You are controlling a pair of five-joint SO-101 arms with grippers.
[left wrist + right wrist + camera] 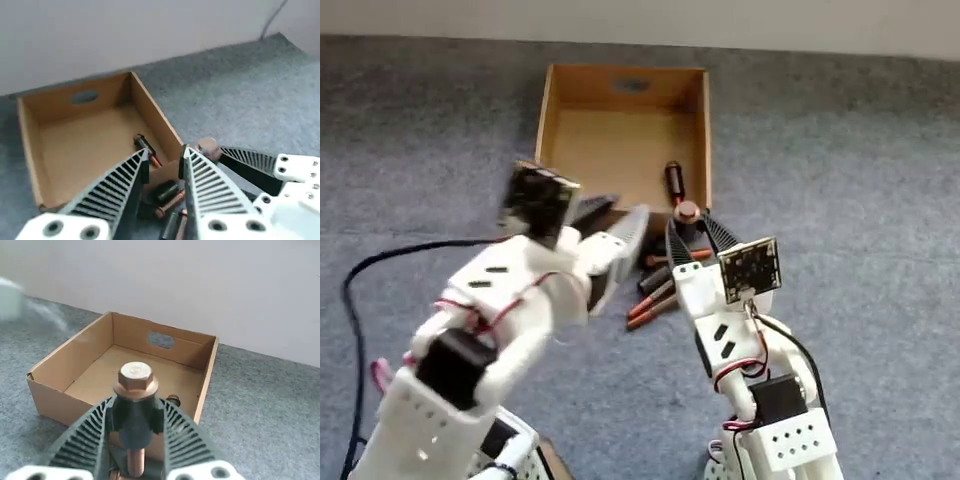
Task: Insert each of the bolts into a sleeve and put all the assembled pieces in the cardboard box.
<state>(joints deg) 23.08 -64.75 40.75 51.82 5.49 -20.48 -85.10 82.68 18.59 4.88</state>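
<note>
Reading left to right on the high view: left arm (pixel 510 290) hangs over the loose parts, left jaws open and holding nothing, tips well above the pile (pixel 655 295). That pile lies on the grey surface (pixel 880 300) just in front of the box's near wall: coppery bolts (pixel 650 312) and dark sleeves (pixel 165 190), touching and crossing each other. Right arm (pixel 730 330) is just beside it, right jaws clamped on a sleeve (pixel 134 422) with a bolt through it, hex head (pixel 135 377) upright on top, shank showing below. That assembly sits at the near wall; I can't tell if it's past the edge. Handling, my read: bolts are stiff metal, smooth, likely to roll and slip if pinched on the shank. The sleeve looks like the better hold, so I'd grip mid-body, crosswise. I'd keep the head up, or the bolt could slide out. The pieces look small and light, nothing fragile. Cardboard box (pixel 552 120) is open-topped and holds one assembled piece (pixel 673 180), lying against the right wall near the front corner.
</note>
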